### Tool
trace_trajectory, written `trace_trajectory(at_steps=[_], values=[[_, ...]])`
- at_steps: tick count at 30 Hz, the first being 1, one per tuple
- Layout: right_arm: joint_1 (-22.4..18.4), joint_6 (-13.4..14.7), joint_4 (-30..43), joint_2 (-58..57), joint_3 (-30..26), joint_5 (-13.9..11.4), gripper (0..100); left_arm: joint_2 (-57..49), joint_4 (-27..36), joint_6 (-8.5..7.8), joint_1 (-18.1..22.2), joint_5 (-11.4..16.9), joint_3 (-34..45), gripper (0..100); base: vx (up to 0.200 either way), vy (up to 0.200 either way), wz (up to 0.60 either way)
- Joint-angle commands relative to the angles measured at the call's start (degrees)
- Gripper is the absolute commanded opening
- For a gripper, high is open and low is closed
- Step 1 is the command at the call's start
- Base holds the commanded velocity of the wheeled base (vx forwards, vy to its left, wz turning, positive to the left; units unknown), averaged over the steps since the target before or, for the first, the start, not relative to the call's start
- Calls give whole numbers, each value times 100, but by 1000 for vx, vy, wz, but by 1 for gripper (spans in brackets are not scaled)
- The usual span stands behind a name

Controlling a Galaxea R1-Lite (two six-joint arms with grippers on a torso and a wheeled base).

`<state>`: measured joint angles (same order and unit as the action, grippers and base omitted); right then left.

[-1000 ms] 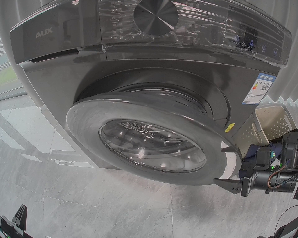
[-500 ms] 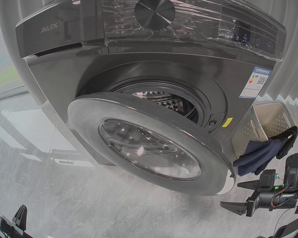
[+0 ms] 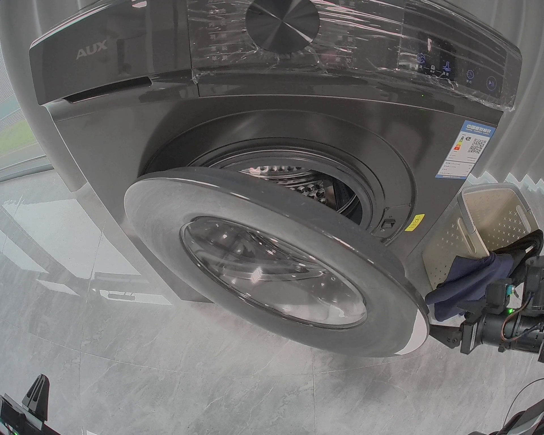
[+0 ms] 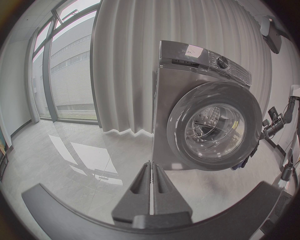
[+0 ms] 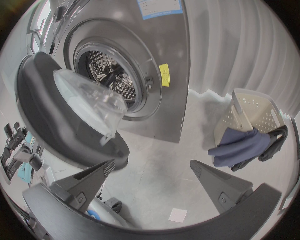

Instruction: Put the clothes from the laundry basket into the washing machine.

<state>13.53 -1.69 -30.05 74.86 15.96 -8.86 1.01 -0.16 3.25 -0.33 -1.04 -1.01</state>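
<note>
The dark grey front-loading washing machine (image 3: 113, 141) stands on the pale grey marbled tile floor (image 3: 170, 362), its back near a white pleated curtain (image 4: 125, 62). Its round grey door with a domed clear window (image 3: 272, 272) is swung partly open on the hinge at the robot's left. This bares the perforated steel drum (image 3: 294, 181), and no clothing can be seen in the part of it that shows. A round knob (image 3: 282, 22) sits on the film-wrapped control panel. A blue-and-white label (image 3: 466, 150) and a small yellow sticker (image 5: 164, 75) mark the front to the right of the opening.

The beige perforated plastic laundry basket (image 3: 498, 218) stands on the floor just beside the machine's right front corner. 2 garments hang over its near rim. One is a navy blue soft cloth (image 3: 467, 283), crumpled and drooping down the outside wall. The other is a black garment (image 3: 524, 246), touching it on the right.

The right gripper (image 5: 150, 164) hovers low over the floor between the door's free edge and the basket, jaws spread wide and holding nothing. The navy cloth lies near it but apart. A small white square (image 5: 177, 215) lies on the floor below it.

The left gripper (image 4: 151, 164) sits well apart at the robot's left, pointing toward the machine's side. Its jaws are pressed together with nothing between them.
</note>
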Motion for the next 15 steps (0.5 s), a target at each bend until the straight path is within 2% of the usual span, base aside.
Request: trace_trajectory(at_steps=[1,6,11,15], values=[[396,73,-1,538,505,25,100,-66,-2,8,-2,-2,92,0,0,0,0],[914,196,-1,565,399,16,100,-66,-2,0,-2,-2,92,0,0,0,0],[1275,196,-1,239,-66,-54,100,-57,-2,8,-2,-2,92,0,0,0,0],[1319,187,43,-165,-260,-160,100,-66,-2,0,-2,-2,92,0,0,0,0]])
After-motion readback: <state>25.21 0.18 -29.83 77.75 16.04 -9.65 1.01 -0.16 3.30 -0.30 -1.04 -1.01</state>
